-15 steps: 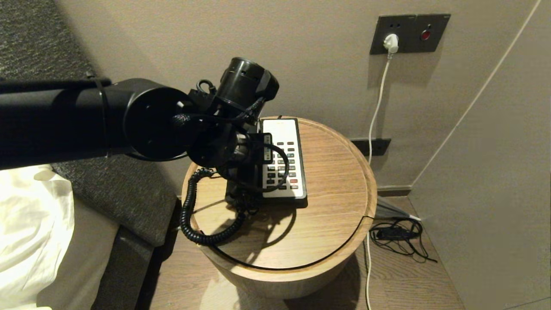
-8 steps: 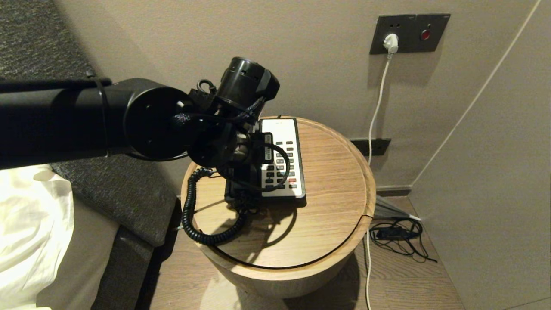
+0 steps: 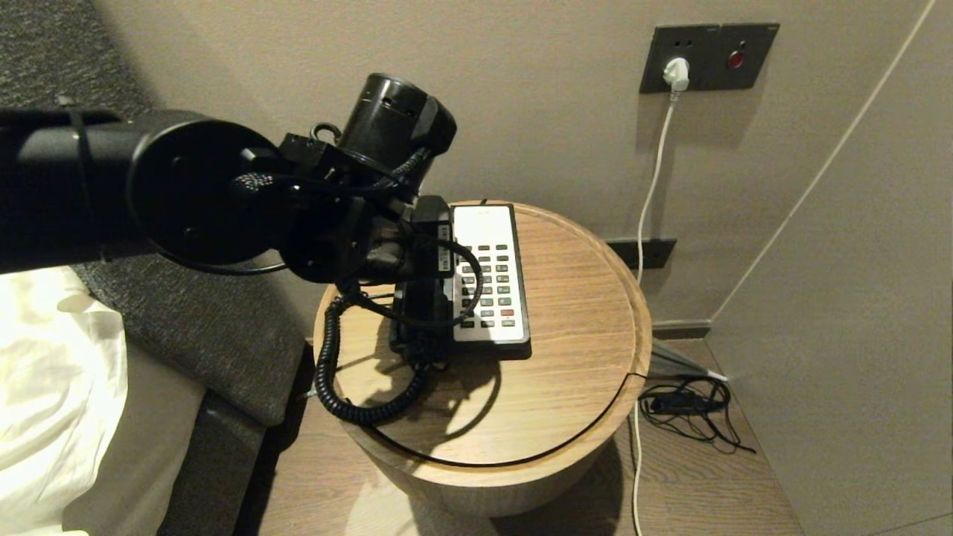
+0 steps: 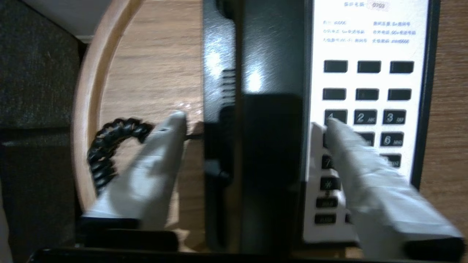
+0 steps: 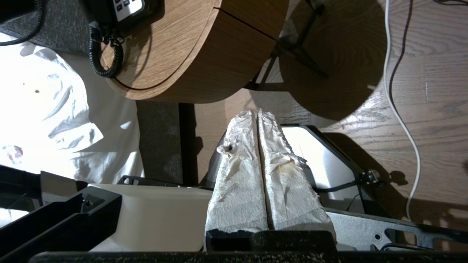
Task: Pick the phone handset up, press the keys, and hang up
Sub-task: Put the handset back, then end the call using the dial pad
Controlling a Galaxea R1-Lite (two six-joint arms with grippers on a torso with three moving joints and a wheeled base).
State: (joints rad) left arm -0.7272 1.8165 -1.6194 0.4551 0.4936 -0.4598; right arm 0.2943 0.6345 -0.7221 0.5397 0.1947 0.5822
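The black handset [image 4: 270,73] lies along the left side of the phone base, beside the white keypad [image 4: 369,91]. My left gripper [image 4: 254,120] is open above it, with one white finger [image 4: 157,164] over the table side and the other finger [image 4: 365,164] over the keys, and neither touches the handset. In the head view the left arm and wrist cover most of the handset [image 3: 424,313]; the keypad [image 3: 493,275] shows to its right. My right gripper [image 5: 257,113] is shut and empty, parked low beside the table.
The phone stands on a round wooden bedside table [image 3: 573,357] with a raised rim. The coiled cord [image 3: 327,372] loops over the table's left edge. A white plug [image 3: 676,73] sits in the wall socket; cables [image 3: 685,406] lie on the floor. The bed [image 3: 52,387] is at the left.
My left arm and wrist have moved up and to the left, away from the phone. The phone and the coiled cord stay where they were.
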